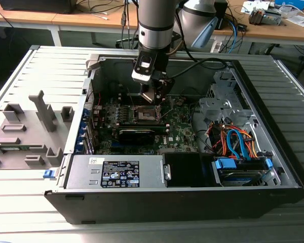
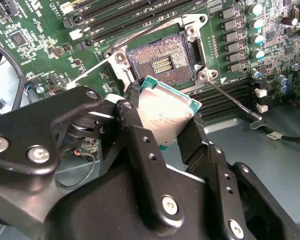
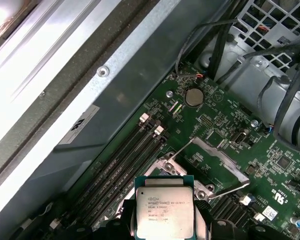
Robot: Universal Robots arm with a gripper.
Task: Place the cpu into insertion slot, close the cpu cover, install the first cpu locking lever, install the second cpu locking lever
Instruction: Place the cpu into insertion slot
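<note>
Gripper is clamped on the cpu. Its two black fingers pinch opposite edges, and the jaws are only as wide as the chip. The cpu is tilted, metal top up, held over the motherboard just beside the insertion slot and not seated. The slot's contact field lies bare.

The cpu cover is swung up off the slot. One locking lever juts out unlatched on one side, and the other locking lever does the same on the opposite side.

Memory slots run close along the slot. In the exterior view the arm reaches down inside the open computer case. A long black card lies just in front of the slot, and a bundle of orange and blue cables sits well apart at the exterior view's right.
</note>
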